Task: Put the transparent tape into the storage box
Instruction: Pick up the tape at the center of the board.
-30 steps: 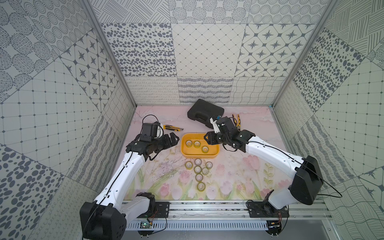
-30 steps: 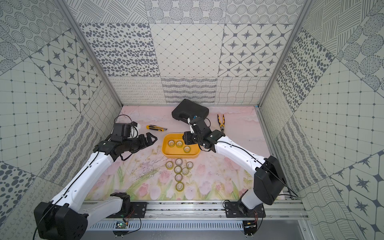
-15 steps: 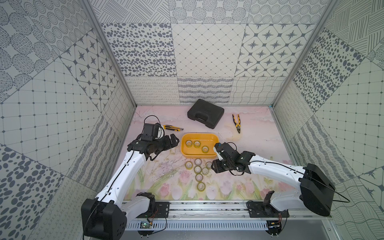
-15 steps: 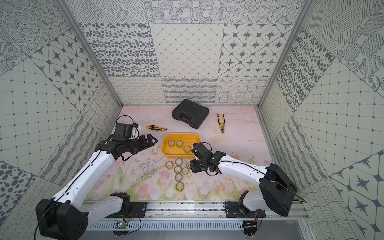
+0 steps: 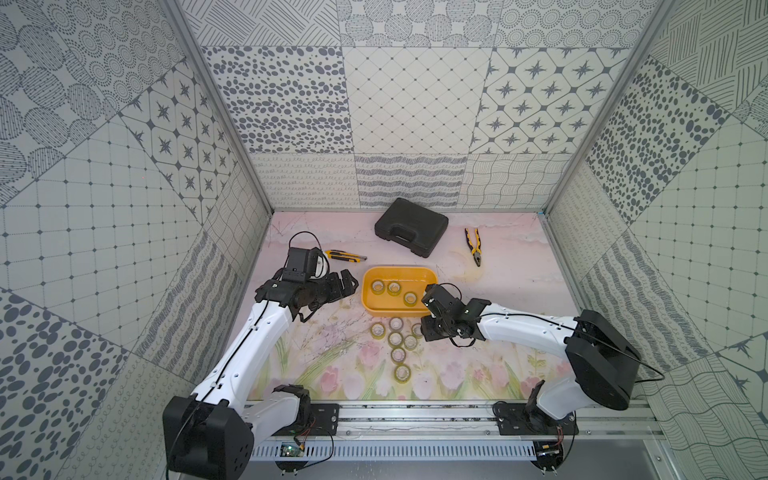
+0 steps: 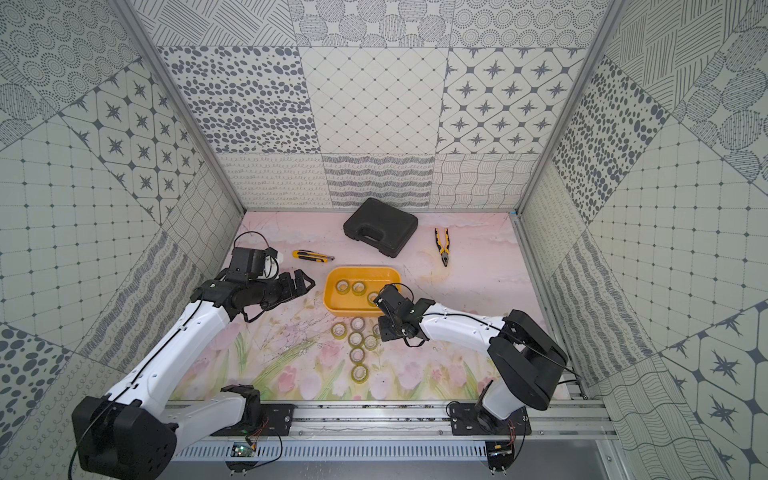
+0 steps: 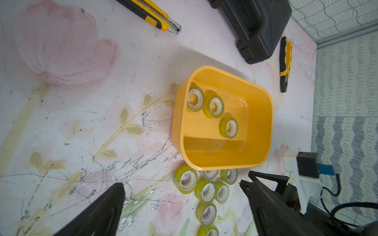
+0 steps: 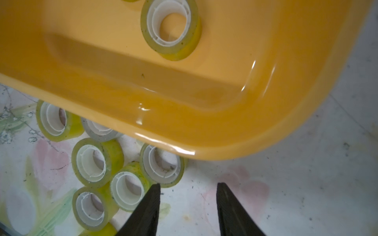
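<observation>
Tape roll (image 8: 161,165) just ahead of right jaws, parted and empty, beside storage box (image 8: 225,130)

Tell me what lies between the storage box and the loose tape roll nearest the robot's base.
Other loose tape rolls fill that stretch, from the storage box to that last roll; both top views show it.

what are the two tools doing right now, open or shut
left tool: open, holding nothing
right tool: open, holding nothing
</observation>
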`<state>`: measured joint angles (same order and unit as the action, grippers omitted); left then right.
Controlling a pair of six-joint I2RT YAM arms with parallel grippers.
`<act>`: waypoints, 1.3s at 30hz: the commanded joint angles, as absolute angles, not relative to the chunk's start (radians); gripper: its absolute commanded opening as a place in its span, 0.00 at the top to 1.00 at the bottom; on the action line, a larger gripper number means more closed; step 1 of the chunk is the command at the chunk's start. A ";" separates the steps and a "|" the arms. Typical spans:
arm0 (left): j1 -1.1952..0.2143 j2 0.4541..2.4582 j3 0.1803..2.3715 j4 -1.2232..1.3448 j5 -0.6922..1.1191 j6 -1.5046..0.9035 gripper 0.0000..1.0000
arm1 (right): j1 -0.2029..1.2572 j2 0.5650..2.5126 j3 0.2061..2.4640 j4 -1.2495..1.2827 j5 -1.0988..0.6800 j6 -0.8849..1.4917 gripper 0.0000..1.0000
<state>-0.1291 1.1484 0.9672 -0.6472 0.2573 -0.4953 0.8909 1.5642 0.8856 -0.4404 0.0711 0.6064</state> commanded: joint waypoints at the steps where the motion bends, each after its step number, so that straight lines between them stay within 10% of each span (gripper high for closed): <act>1: -0.128 1.145 0.966 -0.669 0.255 -0.471 0.01 | 0.893 1.600 0.921 -0.398 0.093 0.616 0.52; 39: -0.129 1.146 0.962 -0.673 0.262 -0.477 0.01 | 0.894 1.635 0.925 -0.499 0.183 0.602 0.54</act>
<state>-0.1291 1.1511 0.9661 -0.6476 0.2577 -0.4953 0.8909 1.6180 0.8978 -0.4995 0.1860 0.6128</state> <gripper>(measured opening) 0.992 0.465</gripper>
